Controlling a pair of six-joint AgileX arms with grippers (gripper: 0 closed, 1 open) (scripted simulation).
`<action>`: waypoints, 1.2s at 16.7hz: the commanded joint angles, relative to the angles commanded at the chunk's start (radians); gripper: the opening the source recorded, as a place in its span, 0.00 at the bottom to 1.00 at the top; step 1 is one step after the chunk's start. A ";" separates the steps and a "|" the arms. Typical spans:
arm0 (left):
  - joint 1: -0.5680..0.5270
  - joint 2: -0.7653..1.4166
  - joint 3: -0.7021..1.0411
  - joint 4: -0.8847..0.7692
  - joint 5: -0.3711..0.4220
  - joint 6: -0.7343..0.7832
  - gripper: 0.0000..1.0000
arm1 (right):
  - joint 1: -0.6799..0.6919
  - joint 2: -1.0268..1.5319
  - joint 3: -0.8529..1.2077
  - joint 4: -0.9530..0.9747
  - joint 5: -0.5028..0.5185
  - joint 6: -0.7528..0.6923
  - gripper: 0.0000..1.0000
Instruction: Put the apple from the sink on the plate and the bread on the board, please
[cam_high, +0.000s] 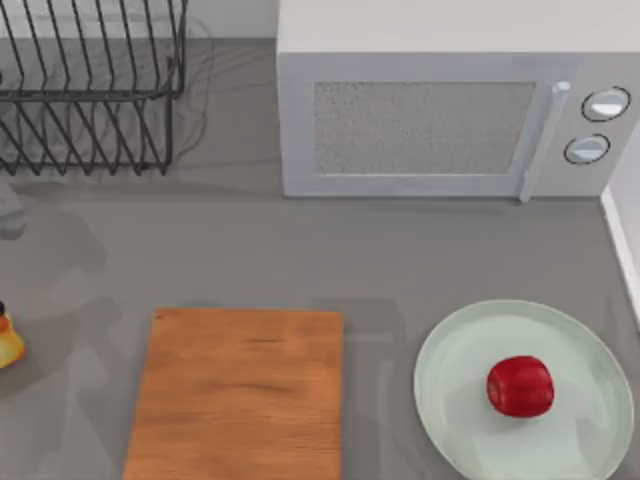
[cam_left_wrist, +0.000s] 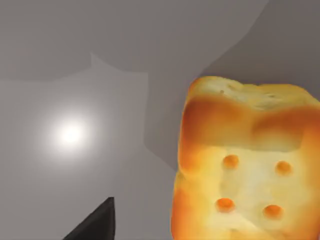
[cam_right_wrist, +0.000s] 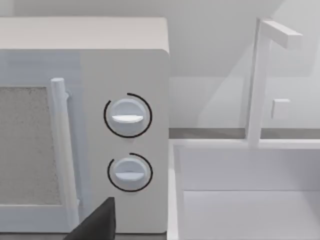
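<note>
The bread (cam_left_wrist: 245, 165) lies on the grey bench (cam_high: 250, 260) at its far left edge, well apart from the board (cam_high: 240, 395); it looks light and crumbly, best pinched gently across its flat sides; the apple (cam_high: 520, 386) sits on the plate (cam_high: 450, 400); whether the left claw is spread cannot be told.

We find no readable text, labels, brands or numbers anywhere. The white box-shaped microwave (cam_high: 450, 100) has two round white dials (cam_right_wrist: 127, 116) with plain dark arcs around them, no markings. The orange-brown wooden cutting board (cam_high: 240, 395) carries grain only.
</note>
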 joint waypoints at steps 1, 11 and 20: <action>0.003 0.046 0.030 -0.026 0.000 0.030 1.00 | 0.000 0.000 0.000 0.000 0.000 0.000 1.00; 0.010 0.147 0.089 -0.095 -0.006 0.098 1.00 | 0.000 0.000 0.000 0.000 0.000 0.000 1.00; 0.016 0.265 -0.061 0.174 -0.006 0.103 1.00 | 0.000 0.000 0.000 0.000 0.000 0.000 1.00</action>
